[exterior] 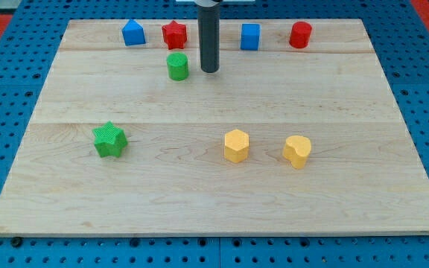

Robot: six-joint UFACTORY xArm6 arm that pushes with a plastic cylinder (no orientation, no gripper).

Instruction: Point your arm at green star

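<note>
The green star lies on the wooden board at the view's left, below the middle. My tip is near the view's top, just right of a green cylinder. The tip is far up and to the right of the green star, not touching any block.
Along the top edge stand a blue triangular block, a red star, a blue cube and a red cylinder. A yellow hexagon and a yellow heart lie at the lower right.
</note>
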